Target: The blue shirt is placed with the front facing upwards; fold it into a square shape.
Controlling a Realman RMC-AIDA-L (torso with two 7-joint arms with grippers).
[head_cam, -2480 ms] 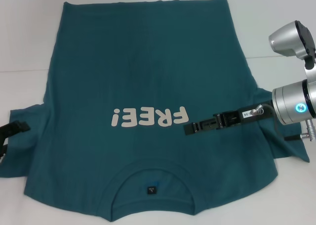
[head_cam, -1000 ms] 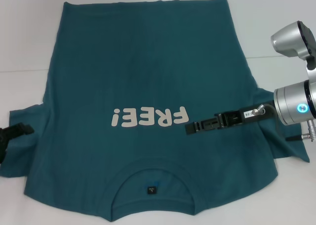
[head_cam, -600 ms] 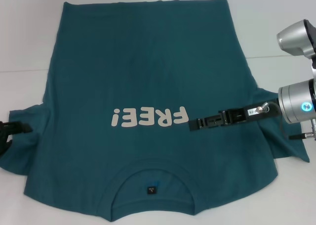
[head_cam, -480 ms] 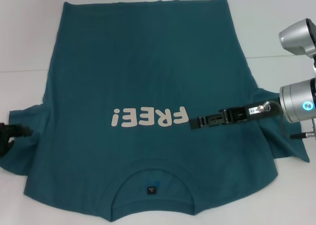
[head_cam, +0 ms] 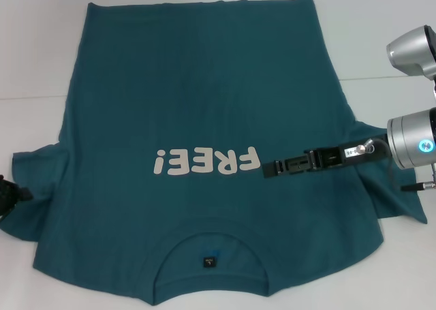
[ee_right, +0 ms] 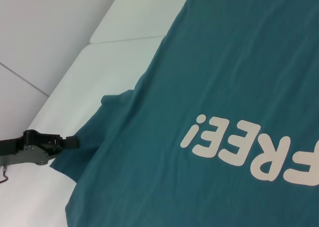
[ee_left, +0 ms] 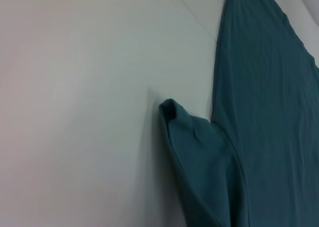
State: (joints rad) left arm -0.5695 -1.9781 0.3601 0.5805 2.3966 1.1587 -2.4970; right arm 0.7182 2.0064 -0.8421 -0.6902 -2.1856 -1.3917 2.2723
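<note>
At the lower edge of the head view the large dark teal-blue cotton T-shirt (head_cam: 204, 105) stays just in frame, so its shoulder line by the collar is in view. The black left gripper (head_cam: 9, 189) is mostly past the left edge; its fingers can't be made out. The black right gripper (head_cam: 271, 168) lies side-on, its jaw gap unreadable. The collar label's print (head_cam: 208, 261) is too small to read.

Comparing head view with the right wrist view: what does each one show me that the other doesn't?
Only the head view shows the right gripper above the blue shirt beside the FREE! lettering, plus the collar and its label. Only the right wrist view shows the left gripper clearly, at the left sleeve edge. Both show the lettering, the left sleeve and the white table.
</note>
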